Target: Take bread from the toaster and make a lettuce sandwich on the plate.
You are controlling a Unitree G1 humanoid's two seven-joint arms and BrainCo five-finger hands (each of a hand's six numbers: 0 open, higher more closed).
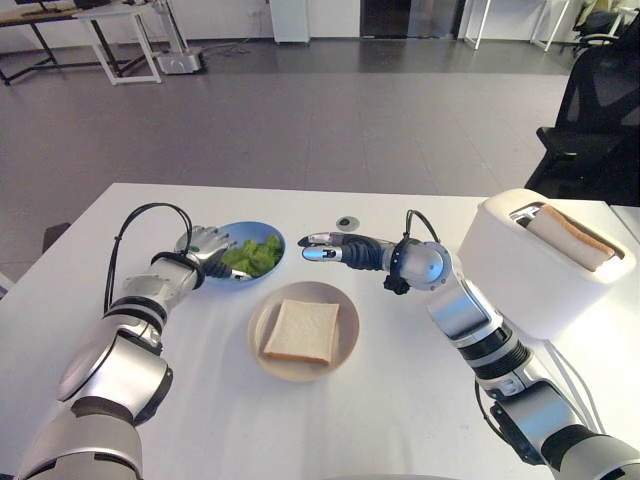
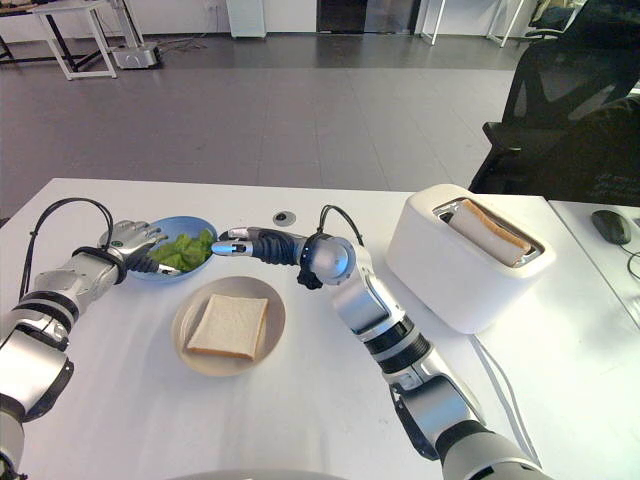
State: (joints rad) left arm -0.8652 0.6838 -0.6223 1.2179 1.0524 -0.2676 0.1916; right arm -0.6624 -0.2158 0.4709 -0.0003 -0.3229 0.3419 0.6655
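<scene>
A slice of bread [image 1: 301,331] lies flat on the beige plate [image 1: 347,345] in the middle of the table. Behind it to the left stands a blue bowl [image 1: 244,233] of green lettuce [image 1: 254,255]. My left hand [image 1: 205,249] rests at the bowl's left rim, its fingers spread open beside the lettuce. My right hand [image 1: 332,248] hovers just right of the bowl, behind the plate, with its fingers stretched out and nothing in it. The white toaster [image 1: 530,265] stands at the right with a second slice [image 1: 569,236] sticking out of its slot.
A small round metal fitting [image 1: 346,222] is set in the table to the right of the bowl. A computer mouse [image 2: 606,226] lies on a neighbouring table at the far right. A dark office chair [image 1: 592,110] stands behind the toaster.
</scene>
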